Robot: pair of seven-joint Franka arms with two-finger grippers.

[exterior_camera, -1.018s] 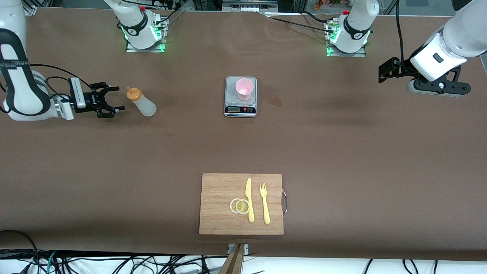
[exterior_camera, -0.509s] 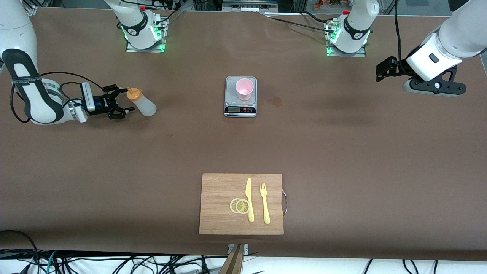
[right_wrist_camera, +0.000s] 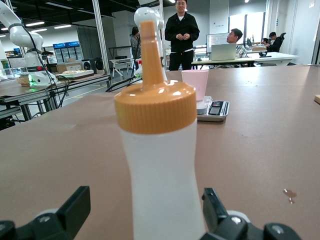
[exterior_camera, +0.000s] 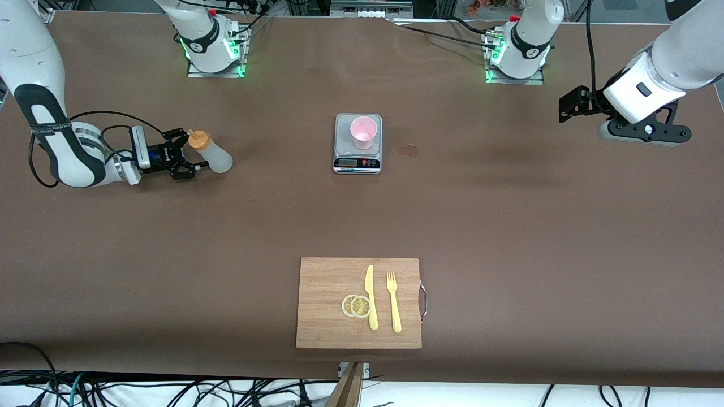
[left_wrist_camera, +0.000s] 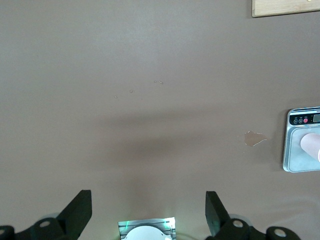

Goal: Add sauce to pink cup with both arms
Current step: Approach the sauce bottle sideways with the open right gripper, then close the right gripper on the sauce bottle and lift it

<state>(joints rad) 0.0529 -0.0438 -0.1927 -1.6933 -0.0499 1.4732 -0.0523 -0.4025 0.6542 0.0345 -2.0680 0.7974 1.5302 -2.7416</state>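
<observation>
The sauce bottle (exterior_camera: 212, 152), translucent white with an orange nozzle cap, stands upright toward the right arm's end of the table. My right gripper (exterior_camera: 190, 151) is open, low and level, with one finger on each side of the bottle's body and not pressing it. In the right wrist view the bottle (right_wrist_camera: 161, 170) fills the gap of the right gripper (right_wrist_camera: 146, 210). The pink cup (exterior_camera: 362, 131) stands on the steel scale (exterior_camera: 357, 163) at mid table; it also shows in the right wrist view (right_wrist_camera: 195, 83). My left gripper (exterior_camera: 571, 105) is open and empty, held high over the left arm's end of the table.
A small sauce stain (exterior_camera: 408, 150) lies beside the scale toward the left arm's end. A wooden cutting board (exterior_camera: 325, 282) with a yellow knife (exterior_camera: 371, 297), a yellow fork (exterior_camera: 393, 301) and lemon slices (exterior_camera: 356, 306) lies near the front edge. The left wrist view shows the scale (left_wrist_camera: 296, 155).
My right gripper has moved along the table toward the bottle, and its open fingers now straddle it. The left arm has shifted only slightly.
</observation>
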